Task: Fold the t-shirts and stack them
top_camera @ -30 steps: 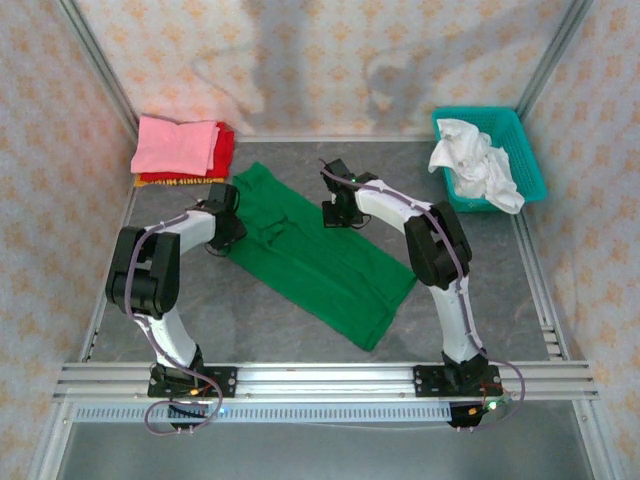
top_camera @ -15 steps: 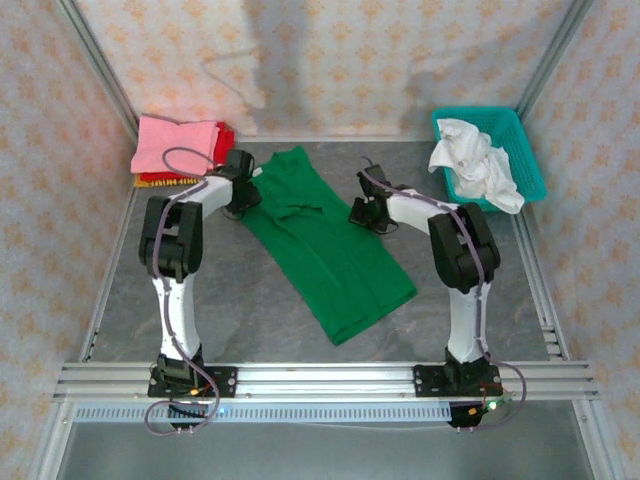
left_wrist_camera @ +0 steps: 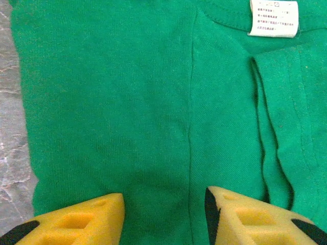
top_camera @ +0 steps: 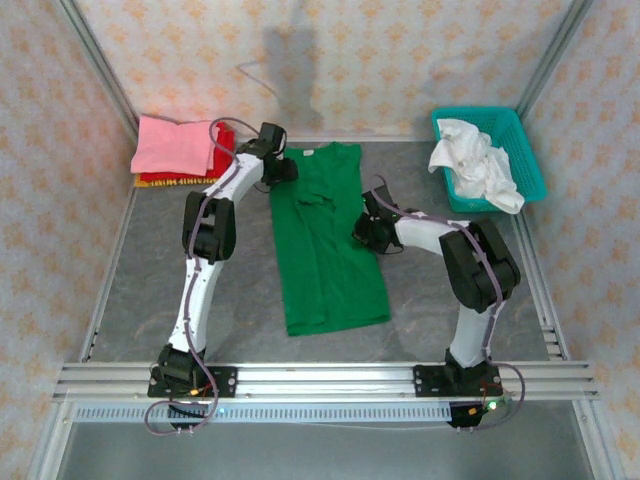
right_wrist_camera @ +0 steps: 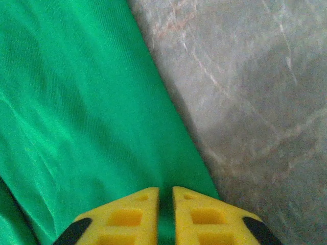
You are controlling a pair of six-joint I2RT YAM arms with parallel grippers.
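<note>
Seeing green t-shirt (top_camera: 325,260) flat on counter (top_camera: 240,300); my L jaws spread over collar end, R jaws almost together at edge, can't tell if pinching.

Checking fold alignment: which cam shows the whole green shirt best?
Top external: the whole green t-shirt lies flat, collar far, hem near. Left wrist: close-up of its collar end, label and folded-in sleeve. Right wrist: its side edge on the table.
</note>
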